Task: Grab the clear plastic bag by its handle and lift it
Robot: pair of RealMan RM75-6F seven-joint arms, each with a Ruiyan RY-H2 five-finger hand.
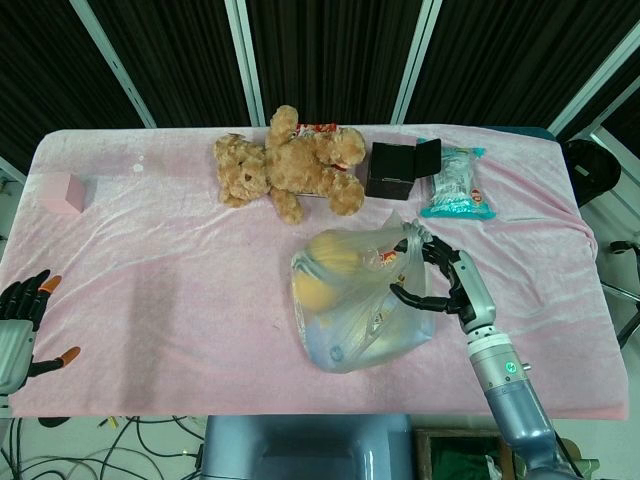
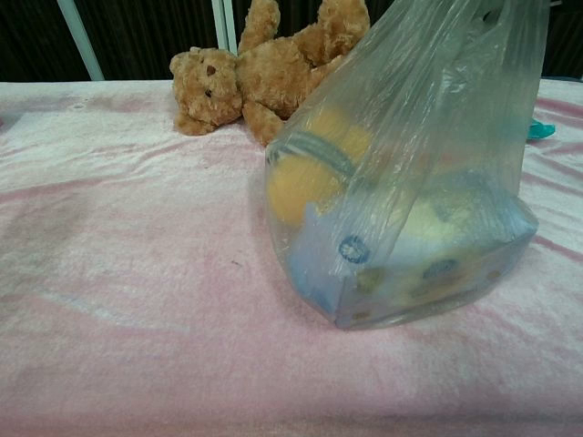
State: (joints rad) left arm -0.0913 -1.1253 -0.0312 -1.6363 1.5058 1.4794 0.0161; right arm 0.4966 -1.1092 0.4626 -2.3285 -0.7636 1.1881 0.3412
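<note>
We hold the bag point(image 1: 355, 305) by its handle point(image 1: 412, 238) in our right hand point(image 1: 440, 280).
Nearest, our left hand point(image 1: 22, 310) waits at the table point(image 1: 150, 300) edge, fingers spread, holding nothing. Mid-table, right fingers curl through the handle; the bag carries yellow items and a printed pack. Behind lie a teddy bear point(image 1: 290, 160), a black box point(image 1: 392, 170), a snack packet point(image 1: 455, 182) and a pink block point(image 1: 62, 192).
</note>
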